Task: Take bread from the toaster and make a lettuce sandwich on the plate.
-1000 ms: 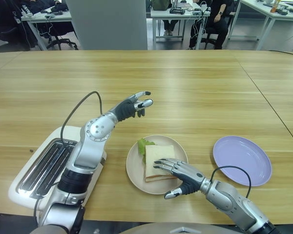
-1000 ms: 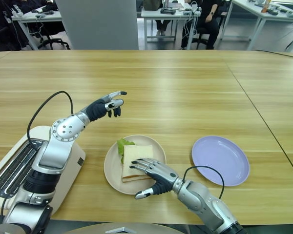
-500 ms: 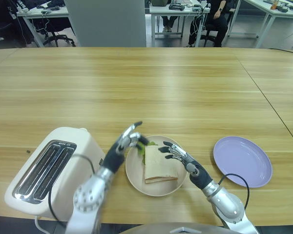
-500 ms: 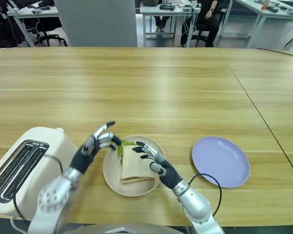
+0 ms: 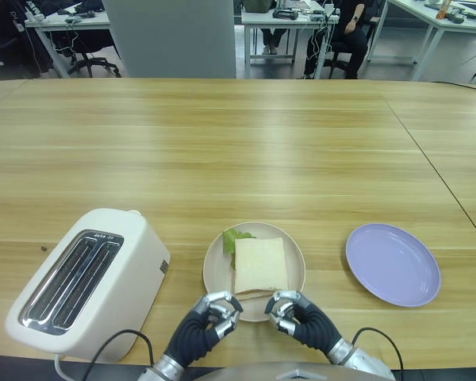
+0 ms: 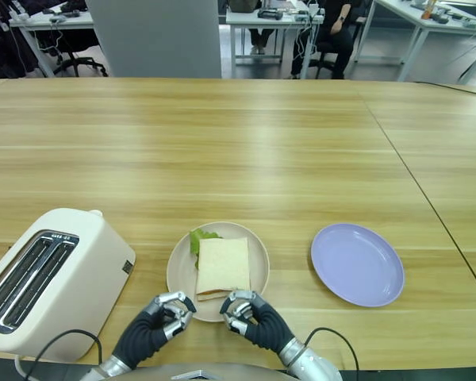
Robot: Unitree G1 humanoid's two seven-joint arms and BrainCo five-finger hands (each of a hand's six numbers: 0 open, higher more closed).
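On the tan plate [image 5: 216,276] lies the sandwich [image 5: 259,266], lettuce [image 5: 232,238] peeking from its far left corner. Soft and light, it likely squashes easily, so it is best held gently by its side edges. The left hand [image 5: 210,316] and right hand [image 5: 293,312] sit clenched and empty beside the plate's near rim.

We see a wooden table [image 5: 246,151] with a smooth, faintly shiny grain. The toaster [image 5: 131,258] looks like smooth cream plastic, and the purple plate [image 5: 393,263] looks matt.
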